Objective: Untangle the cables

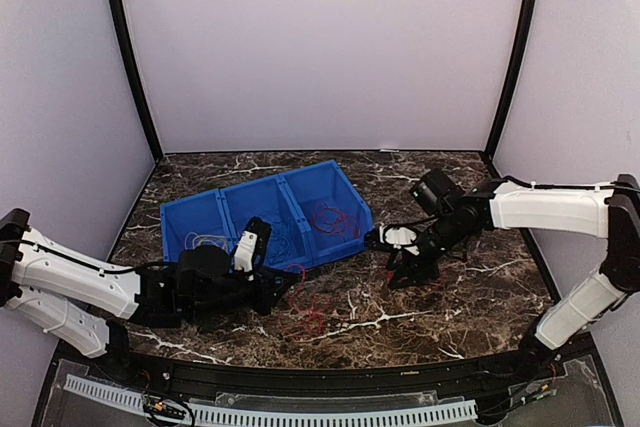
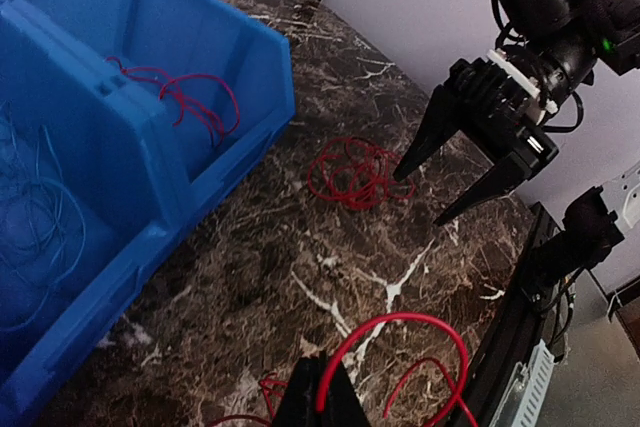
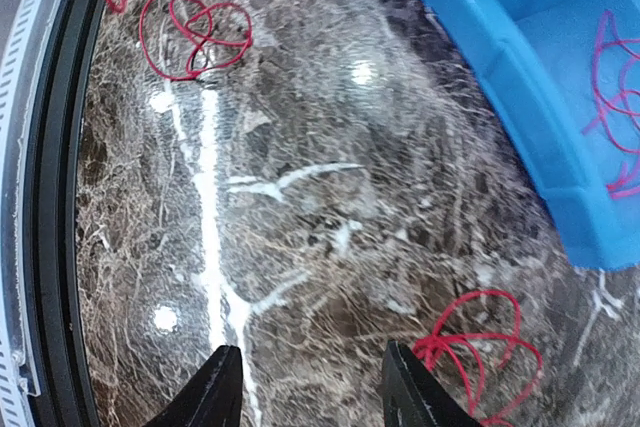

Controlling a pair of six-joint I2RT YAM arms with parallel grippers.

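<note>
From above, thin red cables are seen in the right compartment of a blue plastic 3-part bin at centre-left. In the left wrist view, a red cable loop is pinched by the closed left gripper at the bottom, and the right gripper is parted beside a red cable bunch. In the right wrist view, that bunch lies lower right.

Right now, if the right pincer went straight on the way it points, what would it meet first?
Probably the bare marble tabletop: the right pincer angles down at it. The red cable bunch lies just beside one finger, likely off the line, though depth is unclear.
</note>
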